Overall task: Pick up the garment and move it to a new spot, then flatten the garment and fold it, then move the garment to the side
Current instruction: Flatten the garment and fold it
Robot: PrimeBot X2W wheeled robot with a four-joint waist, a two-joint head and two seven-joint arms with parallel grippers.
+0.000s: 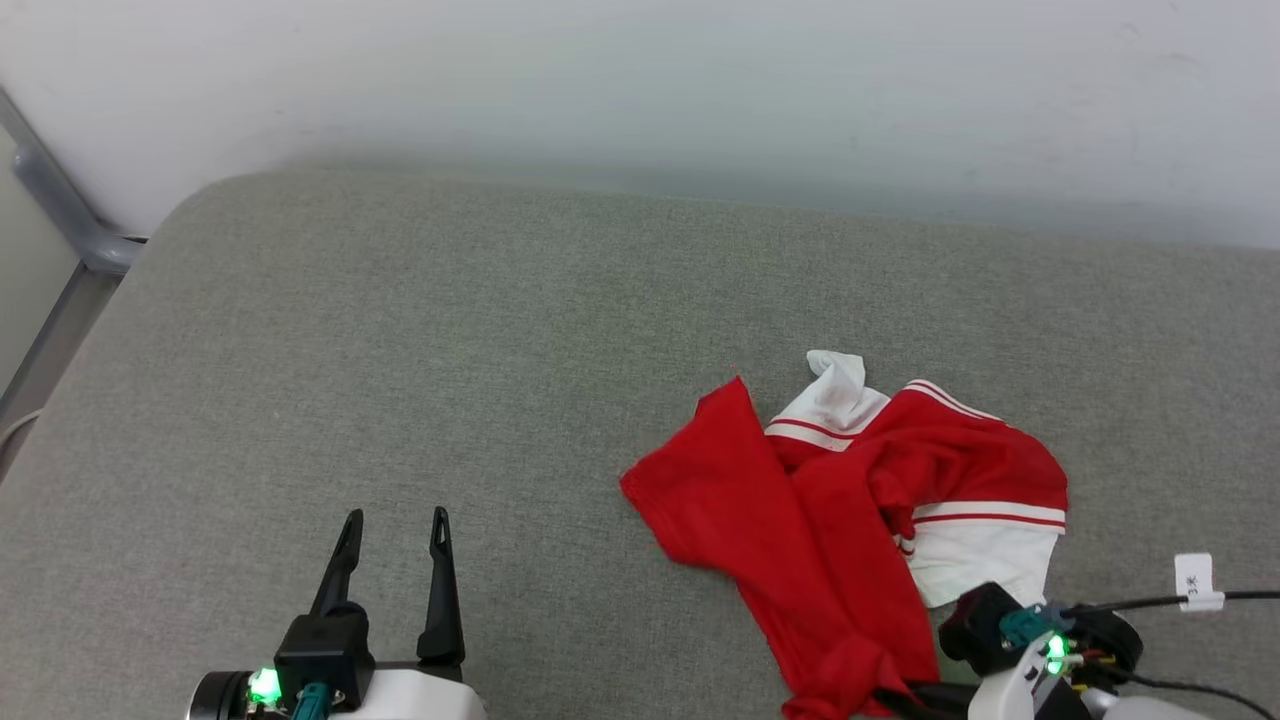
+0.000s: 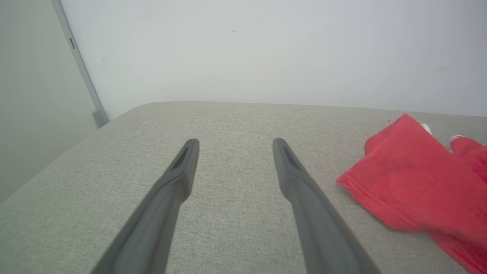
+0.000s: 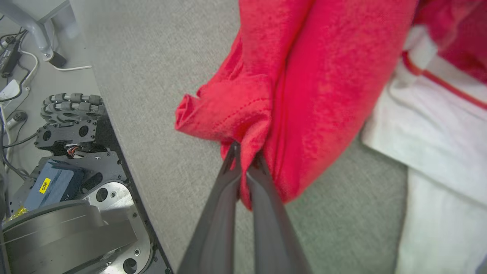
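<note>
While right fingers [image 3: 220, 213] clamp the garment [image 1: 800, 520] near the cushion edge [image 3: 137, 163], left fingers [image 2: 304, 205] stand spread, well apart.

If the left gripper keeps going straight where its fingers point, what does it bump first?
Probably the white wall; the left gripper points over bare grey cushion, and the garment lies off to its right.

A grey fabric cushion [image 1: 400, 330] meets a pale wall [image 1: 640, 80] (metal post [image 1: 55, 195] at left).
</note>
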